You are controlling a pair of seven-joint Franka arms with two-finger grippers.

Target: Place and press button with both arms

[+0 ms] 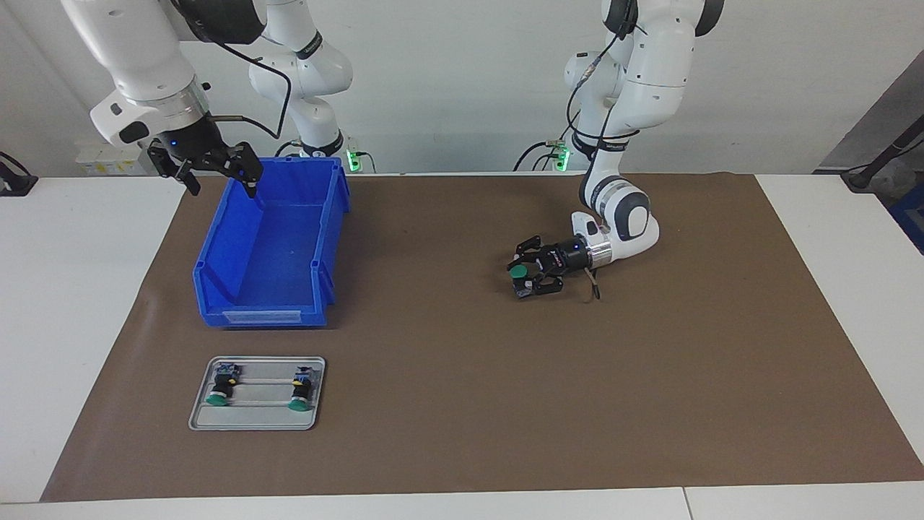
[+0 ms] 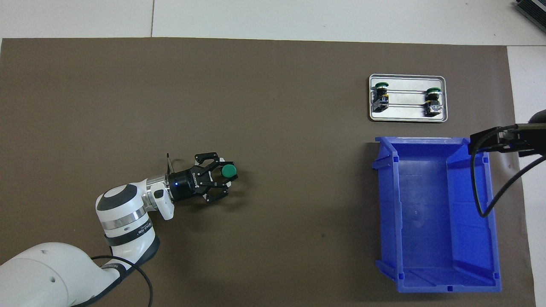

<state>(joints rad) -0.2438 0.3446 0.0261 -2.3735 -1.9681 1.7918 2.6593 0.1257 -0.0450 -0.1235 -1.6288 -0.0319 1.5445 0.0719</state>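
The button [image 1: 517, 272] [image 2: 229, 171] shows its round green cap between the fingers of my left gripper [image 1: 525, 274] [image 2: 224, 175], which is shut on it. That gripper lies almost level, low over the brown mat [image 1: 462, 404] toward the left arm's end of the table; the button's body is mostly hidden by the fingers. My right gripper [image 1: 220, 179] hangs open and holds nothing, raised over the rim of the blue bin [image 1: 328, 238] at its end farther from the robots.
The blue bin [image 2: 426, 204] stands toward the right arm's end of the table with nothing in it. Farther from the robots than the bin lies a grey metal tray [image 1: 257, 425] [image 2: 407, 119] holding two green-capped buttons [image 1: 220, 386] [image 1: 299, 390].
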